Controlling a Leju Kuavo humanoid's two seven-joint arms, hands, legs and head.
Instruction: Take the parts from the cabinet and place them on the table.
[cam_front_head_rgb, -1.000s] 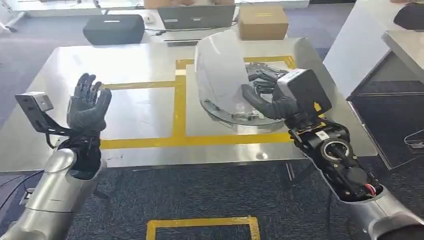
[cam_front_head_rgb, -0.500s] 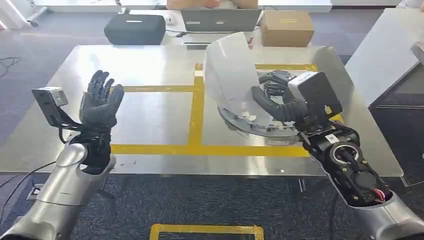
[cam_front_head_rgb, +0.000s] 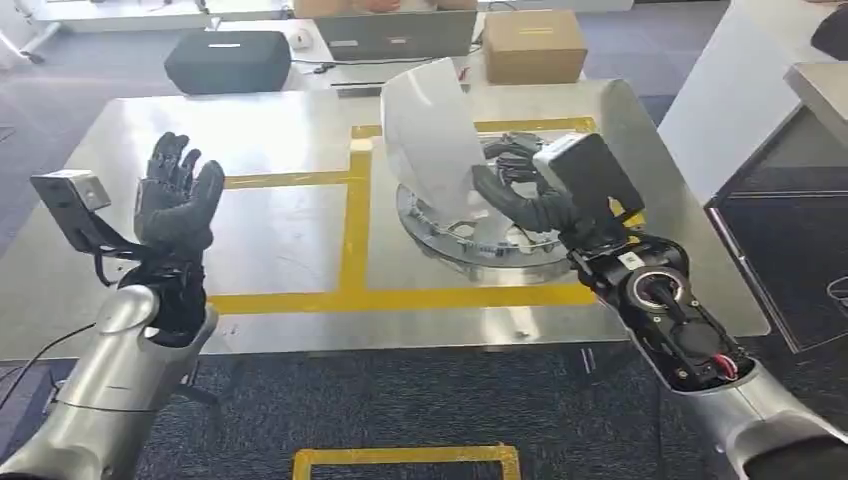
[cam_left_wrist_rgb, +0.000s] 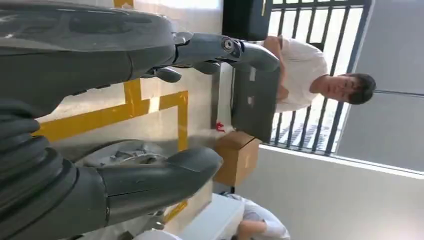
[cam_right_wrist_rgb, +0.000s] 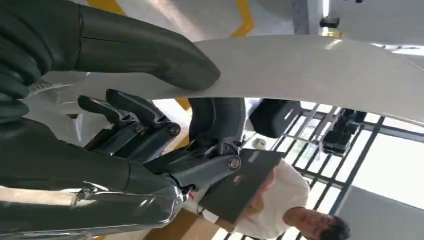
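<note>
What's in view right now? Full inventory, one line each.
Part: one, white curved shell on a round metal ring base, on the table inside the yellow-taped area.
Table: one, silver metal with yellow tape lines.
Black case: one, beyond the table's far edge.
Laptop: one, grey, beyond the far edge.
Cardboard box: one, brown, beside the laptop.
People: two, white shirts, one behind the laptop, one to the right.
Floor tape: yellow, on dark carpet.
Left hand: raised, fingers spread, holding nothing.
Right hand: grips the part.

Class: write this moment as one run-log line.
left hand: open, raised | right hand: holds part | part: base on table
</note>
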